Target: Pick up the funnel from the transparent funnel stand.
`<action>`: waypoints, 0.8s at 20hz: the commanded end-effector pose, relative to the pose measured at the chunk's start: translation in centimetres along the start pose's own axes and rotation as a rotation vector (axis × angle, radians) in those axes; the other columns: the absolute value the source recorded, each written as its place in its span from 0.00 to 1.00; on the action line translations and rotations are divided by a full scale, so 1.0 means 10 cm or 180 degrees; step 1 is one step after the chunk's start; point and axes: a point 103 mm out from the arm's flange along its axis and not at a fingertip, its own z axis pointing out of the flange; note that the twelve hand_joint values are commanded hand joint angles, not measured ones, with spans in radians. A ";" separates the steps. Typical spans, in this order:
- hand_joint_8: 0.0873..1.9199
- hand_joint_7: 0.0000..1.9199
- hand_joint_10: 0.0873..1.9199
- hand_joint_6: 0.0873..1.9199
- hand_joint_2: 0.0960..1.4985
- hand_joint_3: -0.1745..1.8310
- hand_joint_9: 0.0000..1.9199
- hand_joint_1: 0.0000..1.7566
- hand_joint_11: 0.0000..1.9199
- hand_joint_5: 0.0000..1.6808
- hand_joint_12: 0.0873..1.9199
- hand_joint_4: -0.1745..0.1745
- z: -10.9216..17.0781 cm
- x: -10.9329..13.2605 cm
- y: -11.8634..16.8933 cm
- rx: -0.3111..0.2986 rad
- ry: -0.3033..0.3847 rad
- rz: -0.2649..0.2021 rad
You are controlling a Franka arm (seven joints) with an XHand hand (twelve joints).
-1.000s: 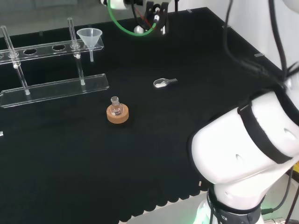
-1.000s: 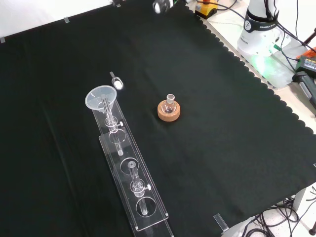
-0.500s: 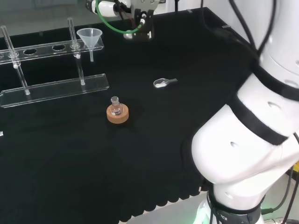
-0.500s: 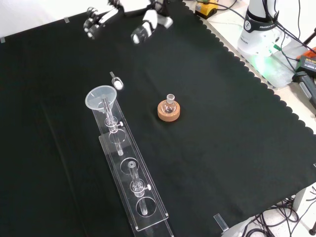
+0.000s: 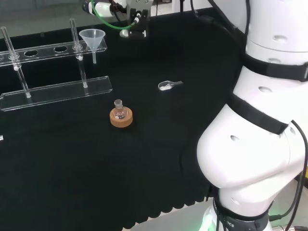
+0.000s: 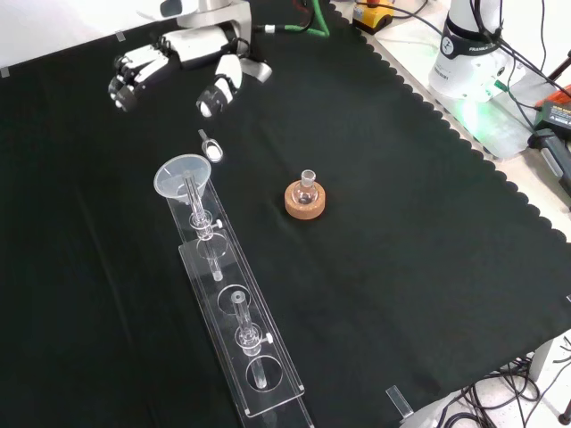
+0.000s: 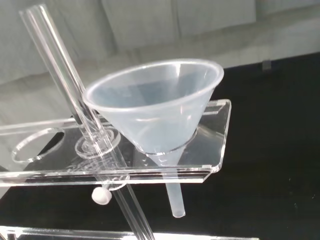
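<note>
funnel point(image 6: 181, 176) seated upright in end hole of clear stand point(image 6: 234, 323). robot hand point(image 6: 174, 64) nearby above the counter point(image 6: 401, 267), fingers spread, empty.

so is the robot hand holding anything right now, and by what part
Nothing is held. The robot hand hangs open over the cloth, apart from the funnel, which sits in the end hole of the transparent funnel stand.
</note>
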 end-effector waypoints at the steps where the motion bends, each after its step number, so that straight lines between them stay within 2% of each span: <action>1: 0.33 0.00 0.43 0.00 0.48 0.31 0.11 0.08 0.02 0.16 0.79 0.47 0.24 -0.01 0.08 0.0281 0.0029 -0.0030; 8: 0.31 0.00 0.43 0.00 0.45 0.30 0.10 0.09 0.01 0.14 0.79 0.47 0.47 0.10 0.09 0.0509 0.0084 -0.0044; 12: 0.29 0.00 0.44 0.00 0.44 0.30 0.09 0.09 0.01 0.13 0.80 0.48 0.64 0.15 0.09 0.0733 0.0148 -0.0068; 16: 0.27 0.00 0.44 0.00 0.43 0.29 0.08 0.08 0.00 0.13 0.80 0.49 0.78 0.22 0.06 0.0860 0.0168 -0.0092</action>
